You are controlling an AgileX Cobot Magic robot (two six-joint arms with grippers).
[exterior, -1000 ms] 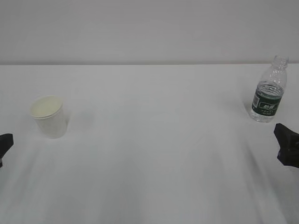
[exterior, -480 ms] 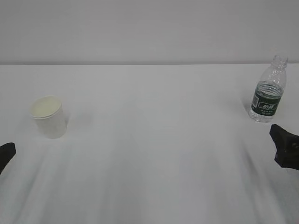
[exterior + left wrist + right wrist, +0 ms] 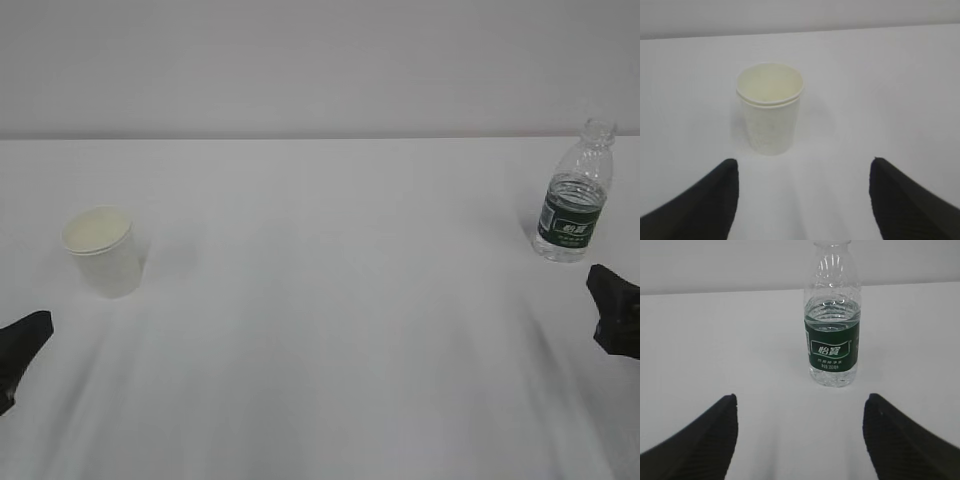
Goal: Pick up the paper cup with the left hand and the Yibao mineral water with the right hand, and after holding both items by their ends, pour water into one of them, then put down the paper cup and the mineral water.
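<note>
Wrist views show what the exterior view crops: each hand spread wide, the left hand (image 3: 802,200) facing the upright paper cup (image 3: 770,107), the right hand (image 3: 800,437) facing the Yibao mineral water (image 3: 832,325), bare tabletop (image 3: 330,300) between.

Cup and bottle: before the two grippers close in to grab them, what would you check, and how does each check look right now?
1. Cup upright, open end up: ok.
2. Bottle upright, cap off, water up to the label's top: ok.
3. Left gripper open, cup ahead between its fingers, a little left of centre, untouched: ok.
4. Right gripper open, bottle ahead between its fingers, a little right of centre, untouched: ok.
5. Table between cup and bottle free of obstacles: ok.
6. Whether the cup is dry inside: cannot tell.
</note>
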